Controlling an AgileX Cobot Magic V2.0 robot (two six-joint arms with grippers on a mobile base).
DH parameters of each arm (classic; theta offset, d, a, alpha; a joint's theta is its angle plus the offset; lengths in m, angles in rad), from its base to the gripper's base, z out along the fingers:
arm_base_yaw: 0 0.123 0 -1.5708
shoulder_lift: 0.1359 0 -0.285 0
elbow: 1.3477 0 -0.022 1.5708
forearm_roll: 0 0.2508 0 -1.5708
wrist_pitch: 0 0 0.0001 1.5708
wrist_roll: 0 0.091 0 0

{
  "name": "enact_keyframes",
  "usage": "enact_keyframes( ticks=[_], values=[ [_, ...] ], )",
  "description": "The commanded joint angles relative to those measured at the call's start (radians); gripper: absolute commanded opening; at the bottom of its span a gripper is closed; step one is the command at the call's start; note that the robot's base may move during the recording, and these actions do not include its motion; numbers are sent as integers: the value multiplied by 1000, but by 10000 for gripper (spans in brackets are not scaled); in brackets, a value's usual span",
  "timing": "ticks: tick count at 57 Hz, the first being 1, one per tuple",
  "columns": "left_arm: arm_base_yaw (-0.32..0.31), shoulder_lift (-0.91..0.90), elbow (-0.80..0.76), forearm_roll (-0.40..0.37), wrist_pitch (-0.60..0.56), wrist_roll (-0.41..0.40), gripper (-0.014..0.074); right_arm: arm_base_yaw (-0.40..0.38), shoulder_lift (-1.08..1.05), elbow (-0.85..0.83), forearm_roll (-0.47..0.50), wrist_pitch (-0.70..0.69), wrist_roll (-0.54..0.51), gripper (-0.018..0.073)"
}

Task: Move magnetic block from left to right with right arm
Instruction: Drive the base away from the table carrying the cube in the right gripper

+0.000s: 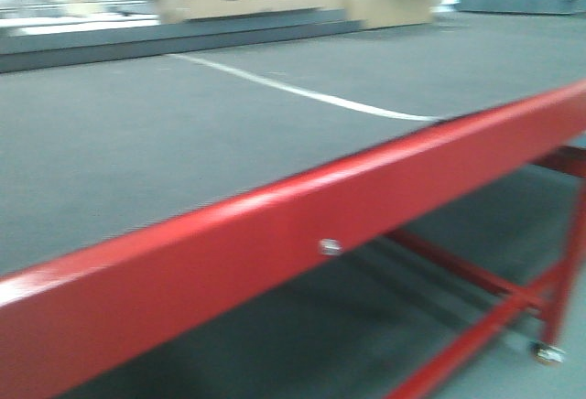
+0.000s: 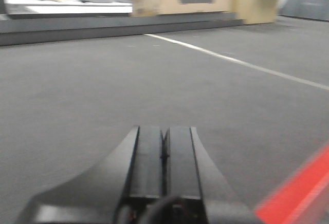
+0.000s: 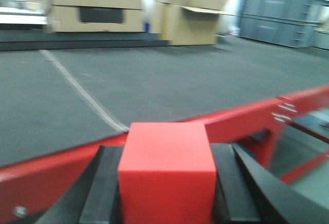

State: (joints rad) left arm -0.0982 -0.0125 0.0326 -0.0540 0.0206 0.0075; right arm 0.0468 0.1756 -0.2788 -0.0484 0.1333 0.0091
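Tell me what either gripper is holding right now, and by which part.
The right gripper holds the magnetic block, fingers pressed on its two opposite side faces. The left gripper is shut with nothing in it.

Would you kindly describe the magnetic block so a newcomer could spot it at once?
Start at the big grey table with its red edge rail. Nearer the wrist camera, the right gripper clamps the magnetic block between black fingers. It is a plain cube, brighter red than the rail.
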Motion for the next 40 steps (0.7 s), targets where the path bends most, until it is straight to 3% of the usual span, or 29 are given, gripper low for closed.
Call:
enact_keyframes(
  ticks=[1,40],
  values=[
    [-5,-12,8,-3,-83,-7,-126,-5,12,-29,-11,-83,-9,246],
    [-5,-12,8,-3,-83,-7,-126,-5,12,-29,-11,-83,-9,246]
  ],
)
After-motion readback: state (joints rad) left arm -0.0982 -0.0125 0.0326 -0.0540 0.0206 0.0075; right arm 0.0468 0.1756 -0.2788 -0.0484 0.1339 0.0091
